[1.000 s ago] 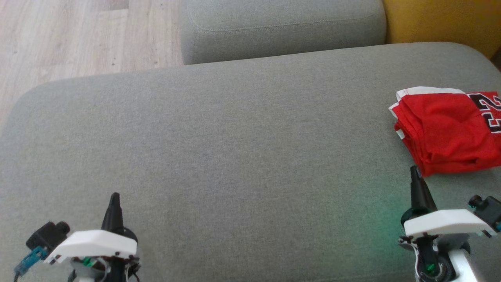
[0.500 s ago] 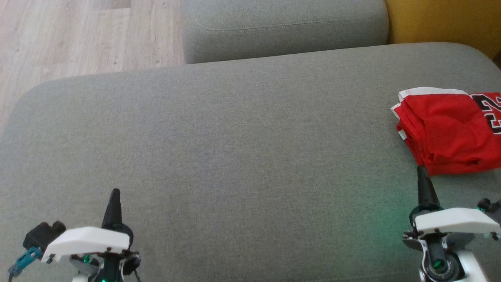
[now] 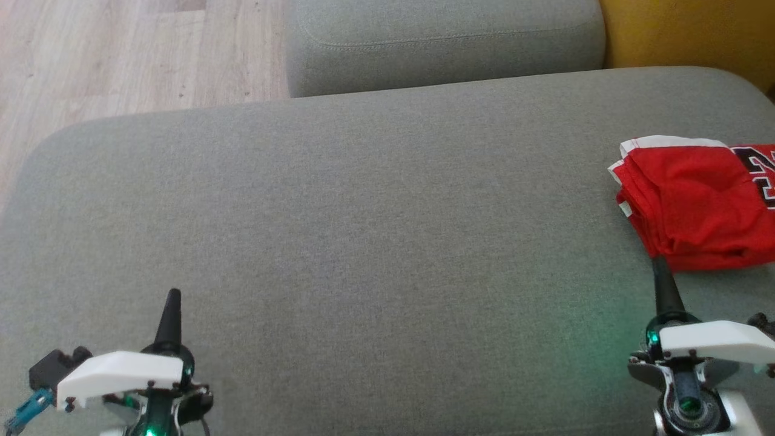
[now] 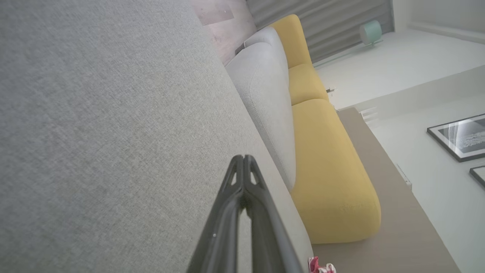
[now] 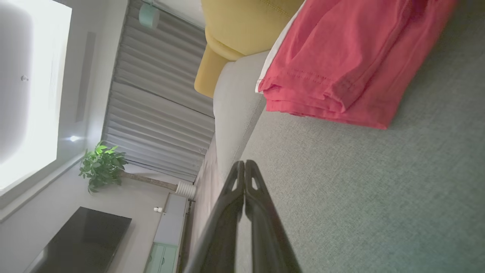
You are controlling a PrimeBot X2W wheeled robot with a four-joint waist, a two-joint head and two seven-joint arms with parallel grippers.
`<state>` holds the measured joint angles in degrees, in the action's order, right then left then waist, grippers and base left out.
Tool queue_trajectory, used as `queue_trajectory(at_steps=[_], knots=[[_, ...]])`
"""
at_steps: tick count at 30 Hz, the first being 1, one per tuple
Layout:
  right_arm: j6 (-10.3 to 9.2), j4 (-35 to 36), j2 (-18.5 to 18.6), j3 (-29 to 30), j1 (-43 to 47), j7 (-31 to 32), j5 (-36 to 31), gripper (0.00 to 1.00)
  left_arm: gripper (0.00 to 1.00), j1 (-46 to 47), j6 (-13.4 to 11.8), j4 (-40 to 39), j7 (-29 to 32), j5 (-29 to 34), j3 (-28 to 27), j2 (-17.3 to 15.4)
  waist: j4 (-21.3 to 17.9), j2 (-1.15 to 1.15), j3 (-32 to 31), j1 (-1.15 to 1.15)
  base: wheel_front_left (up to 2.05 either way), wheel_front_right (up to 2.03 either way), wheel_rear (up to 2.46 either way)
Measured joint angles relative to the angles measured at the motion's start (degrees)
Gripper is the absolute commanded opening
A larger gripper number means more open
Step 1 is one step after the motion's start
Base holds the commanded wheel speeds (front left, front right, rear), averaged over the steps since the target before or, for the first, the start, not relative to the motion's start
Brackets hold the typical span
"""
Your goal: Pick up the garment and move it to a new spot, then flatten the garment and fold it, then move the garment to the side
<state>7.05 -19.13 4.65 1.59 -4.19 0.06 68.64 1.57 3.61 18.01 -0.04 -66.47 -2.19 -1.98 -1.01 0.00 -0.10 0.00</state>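
Note:
The garment (image 3: 696, 203) is a red jersey with white trim and black numerals, lying folded at the right edge of the grey cushion (image 3: 363, 242). In the right wrist view the garment (image 5: 348, 64) lies ahead of the fingers, apart from them. My right gripper (image 3: 659, 263) is shut and empty, its tip just below the garment's near edge. In its own wrist view the right gripper (image 5: 244, 163) has its fingers pressed together. My left gripper (image 3: 172, 295) is shut and empty at the lower left, far from the garment. The left gripper (image 4: 243, 158) hovers over bare cushion.
A second grey cushion (image 3: 442, 42) sits behind the big one, with a yellow seat (image 3: 690, 33) to its right. Wooden floor (image 3: 121, 54) shows at the upper left. A scrap of the red garment (image 4: 320, 267) peeks in at the left wrist view's bottom edge.
Both grippers have kept about the same place in the head view and stayed shut. The whole picture has drifted a little rightward; the garment lies where it was.

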Motion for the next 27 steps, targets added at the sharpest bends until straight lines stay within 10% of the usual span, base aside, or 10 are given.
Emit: queue_trajectory(at_steps=[27], knots=[[0.0,1.81,-0.91,4.13,0.02,4.03,15.46,0.0,0.0,1.21,2.49,-1.29,4.11,-17.03,-1.22,-0.01,0.69,0.0,0.19,0.0,0.0,0.0,0.0]])
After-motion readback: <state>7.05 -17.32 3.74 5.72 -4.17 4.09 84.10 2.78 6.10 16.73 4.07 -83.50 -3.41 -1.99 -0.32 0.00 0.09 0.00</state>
